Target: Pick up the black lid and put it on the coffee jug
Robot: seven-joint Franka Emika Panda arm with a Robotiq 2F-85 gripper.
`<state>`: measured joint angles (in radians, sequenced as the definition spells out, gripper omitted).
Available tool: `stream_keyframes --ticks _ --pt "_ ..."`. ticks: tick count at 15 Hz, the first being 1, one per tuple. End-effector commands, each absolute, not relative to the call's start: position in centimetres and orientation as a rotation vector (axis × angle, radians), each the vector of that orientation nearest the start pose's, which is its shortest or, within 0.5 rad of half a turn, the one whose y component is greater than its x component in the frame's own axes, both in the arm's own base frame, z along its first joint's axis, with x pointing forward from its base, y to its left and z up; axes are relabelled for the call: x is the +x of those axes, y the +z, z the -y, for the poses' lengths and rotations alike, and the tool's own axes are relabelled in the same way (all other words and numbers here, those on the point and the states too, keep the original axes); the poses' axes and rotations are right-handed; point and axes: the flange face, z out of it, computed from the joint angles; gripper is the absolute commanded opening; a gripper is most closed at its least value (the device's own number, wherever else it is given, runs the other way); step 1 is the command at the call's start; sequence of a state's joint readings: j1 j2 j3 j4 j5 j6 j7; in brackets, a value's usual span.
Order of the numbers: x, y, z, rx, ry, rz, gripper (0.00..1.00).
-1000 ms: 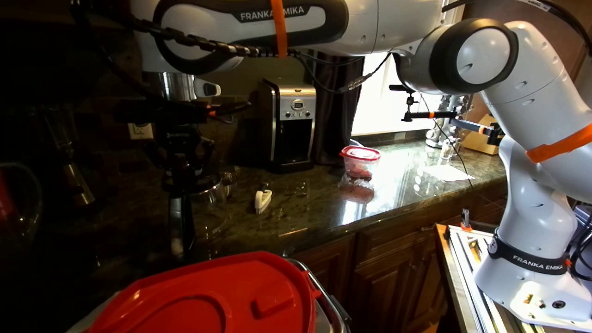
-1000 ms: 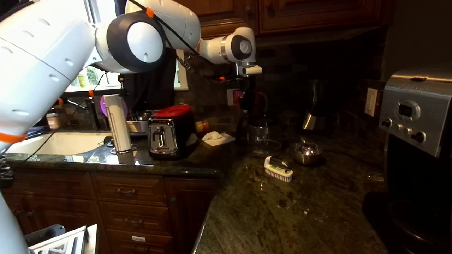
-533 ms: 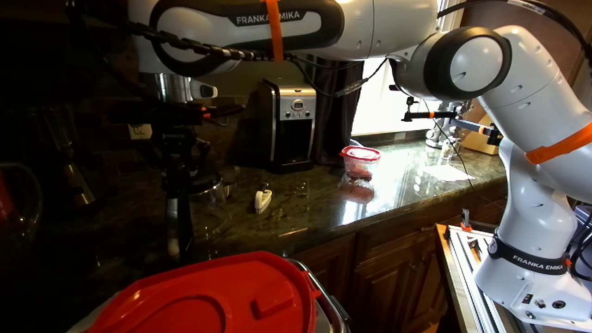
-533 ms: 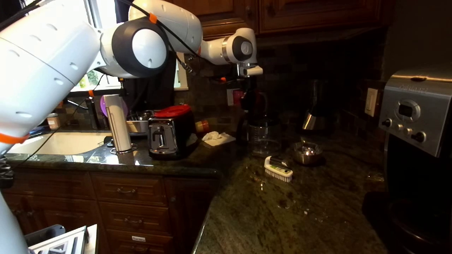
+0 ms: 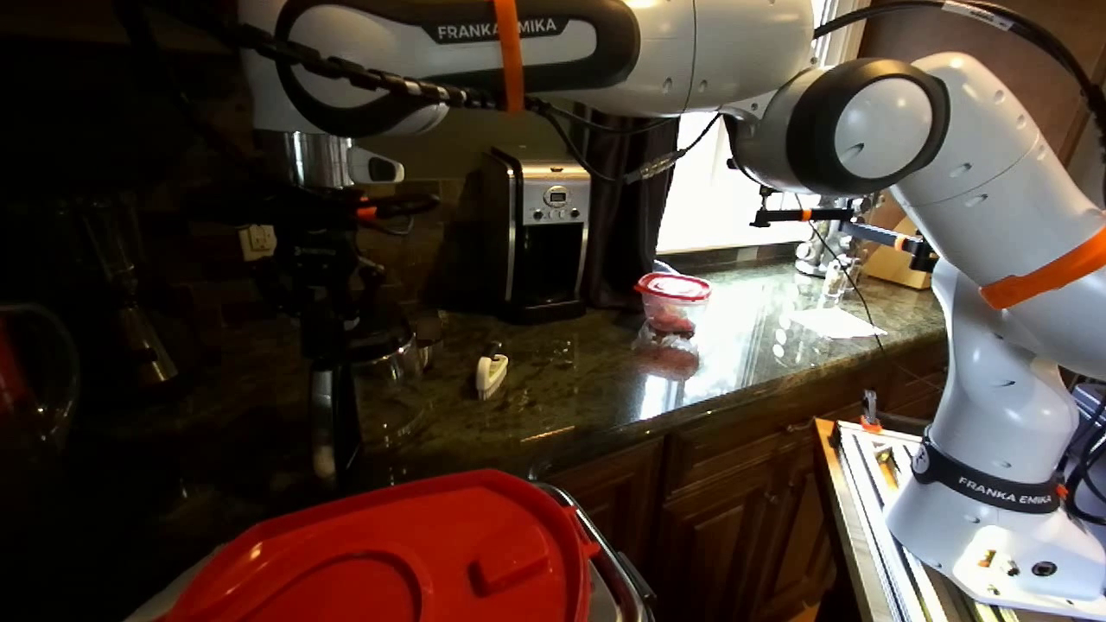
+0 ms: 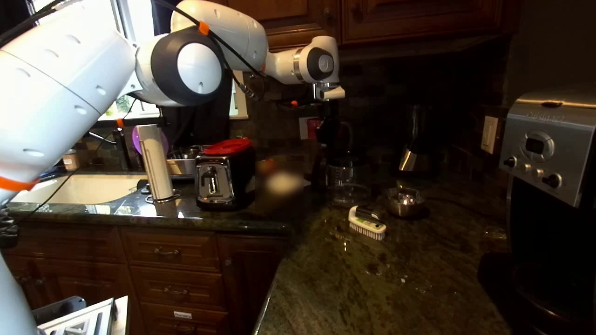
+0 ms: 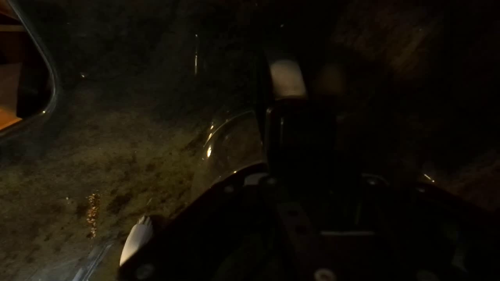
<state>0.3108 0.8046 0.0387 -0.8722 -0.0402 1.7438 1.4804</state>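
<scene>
The end effector (image 5: 331,324) has just shifted slightly sideways and hangs low over the coffee jug (image 6: 348,181), on the side of its handle (image 5: 347,423); it is partly closed, but whether it is pinching anything, I cannot tell. The black lid cannot be made out around the jug's dark mouth, so the shift probably means final aligning or backing away.

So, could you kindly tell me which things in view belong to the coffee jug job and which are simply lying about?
Part of the job:
coffee jug
black lid (too dark to make out here)

Just lying or standing about:
scrub brush
metal bowl
toaster
red plastic lid
red-lidded tub
coffee maker
</scene>
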Motion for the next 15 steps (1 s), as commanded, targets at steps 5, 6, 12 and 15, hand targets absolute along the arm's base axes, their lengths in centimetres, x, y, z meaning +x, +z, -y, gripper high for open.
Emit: stream_keyframes --ticks 5,6,12,15 --pt "73.37 43.33 -25.19 -2.506 -0.065 -1.759 0.09" --pt "73.33 43.34 -25.18 -2.5 -0.064 -1.771 0.09" --pt "73.14 43.24 -25.01 -2.496 -0.048 -1.804 0.09" --pt "73.15 43.27 -24.95 -2.479 -0.04 -1.823 0.14"
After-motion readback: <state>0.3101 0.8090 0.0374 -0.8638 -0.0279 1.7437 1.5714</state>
